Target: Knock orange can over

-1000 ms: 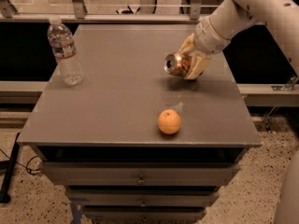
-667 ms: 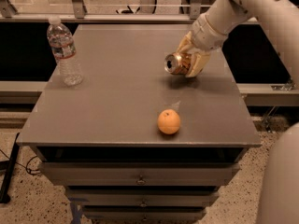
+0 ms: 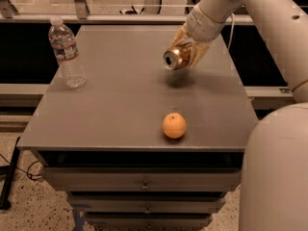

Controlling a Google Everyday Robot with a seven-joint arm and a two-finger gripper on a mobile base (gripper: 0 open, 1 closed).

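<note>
The orange can (image 3: pixel 174 57) is tipped on its side with its silver top facing me. It hangs a little above the grey table (image 3: pixel 110 105) at the back right and casts a shadow below it. My gripper (image 3: pixel 188 52) comes down from the upper right, and its pale fingers (image 3: pixel 198 51) are opening around the can's body.
A clear water bottle (image 3: pixel 67 54) stands upright at the table's back left. A round orange fruit (image 3: pixel 173 125) lies near the front edge, right of centre. Drawers (image 3: pixel 144 182) sit below the tabletop. My white arm and body (image 3: pixel 274 177) fill the right side.
The gripper and the tipped can have moved up and slightly left, away from the tabletop. The bottle and the fruit have not moved.
</note>
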